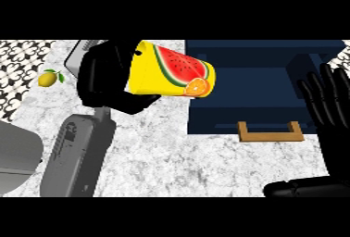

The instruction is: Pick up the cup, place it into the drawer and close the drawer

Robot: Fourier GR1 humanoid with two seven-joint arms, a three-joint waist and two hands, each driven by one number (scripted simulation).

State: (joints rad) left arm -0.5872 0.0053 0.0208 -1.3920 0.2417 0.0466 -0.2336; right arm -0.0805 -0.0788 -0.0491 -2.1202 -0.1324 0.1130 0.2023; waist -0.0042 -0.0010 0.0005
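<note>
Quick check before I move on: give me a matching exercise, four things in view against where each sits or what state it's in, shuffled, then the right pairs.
Things:
1. cup
2. lemon
3. drawer
4. right hand

Places or states:
A. open, fingers straight up, at the view's right edge
B. pulled open, dark blue inside, wooden handle in front
C. tilted on its side, held by the left hand
D. on the counter at far left

Pairs: 1-C, 2-D, 3-B, 4-A

Open drawer [273, 88] lies unobstructed; right hand [331, 104] stands beside it.
</note>
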